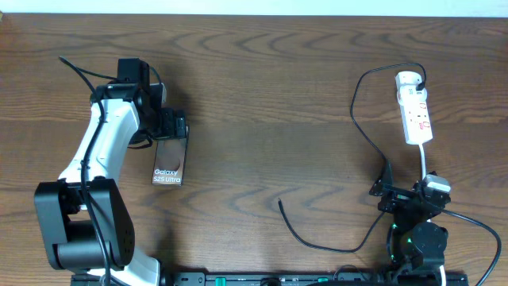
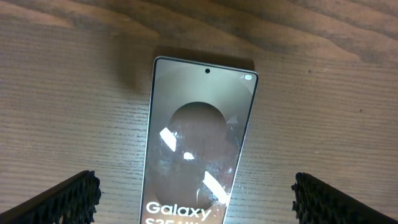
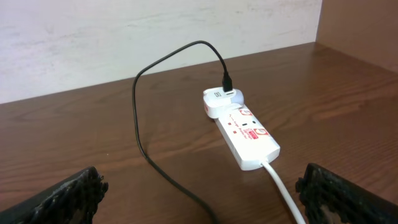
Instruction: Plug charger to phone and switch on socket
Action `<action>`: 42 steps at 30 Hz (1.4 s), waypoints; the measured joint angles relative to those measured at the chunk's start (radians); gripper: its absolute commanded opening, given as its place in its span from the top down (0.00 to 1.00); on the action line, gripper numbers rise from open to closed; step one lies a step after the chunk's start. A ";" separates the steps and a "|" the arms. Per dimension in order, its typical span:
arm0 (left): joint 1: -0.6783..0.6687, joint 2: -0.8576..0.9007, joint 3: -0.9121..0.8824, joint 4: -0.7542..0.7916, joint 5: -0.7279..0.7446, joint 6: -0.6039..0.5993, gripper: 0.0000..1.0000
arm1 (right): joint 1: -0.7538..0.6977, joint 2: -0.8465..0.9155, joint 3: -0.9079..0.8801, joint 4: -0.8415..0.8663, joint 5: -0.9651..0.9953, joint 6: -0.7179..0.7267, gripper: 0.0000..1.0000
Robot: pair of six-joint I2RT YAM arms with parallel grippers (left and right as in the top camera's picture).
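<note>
Limp charger (image 3: 135, 112) lay loose, its plug tip (image 1: 280, 203) near the front edge of the table (image 1: 254, 95), just right of centre.
Light and floppy, it likely wanted a pinch just behind the stiff tip (thin, prone to slip). The phone (image 1: 168, 163) lay toward the left edge, and the socket (image 1: 415, 111) by the far right corner. The left gripper (image 2: 196, 199) and right gripper (image 3: 199, 193) gaped wide, empty. The phone's port was cut off, and whether the socket was on could not be told.

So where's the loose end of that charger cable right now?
In the overhead view the charger's plug tip lies loose on the table, just right of centre, between the phone and the right arm.
</note>
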 measured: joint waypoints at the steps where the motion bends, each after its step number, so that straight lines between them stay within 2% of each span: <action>1: 0.000 0.000 0.000 -0.001 0.000 0.004 0.02 | 0.000 0.000 0.000 0.000 0.000 0.000 0.01; 20: -0.039 0.000 -0.124 0.101 -0.031 0.078 0.02 | 0.000 0.000 0.000 0.000 0.000 0.000 0.01; 42: -0.042 0.000 -0.199 0.208 -0.053 0.095 0.02 | 0.000 0.000 0.000 0.000 0.000 0.000 0.01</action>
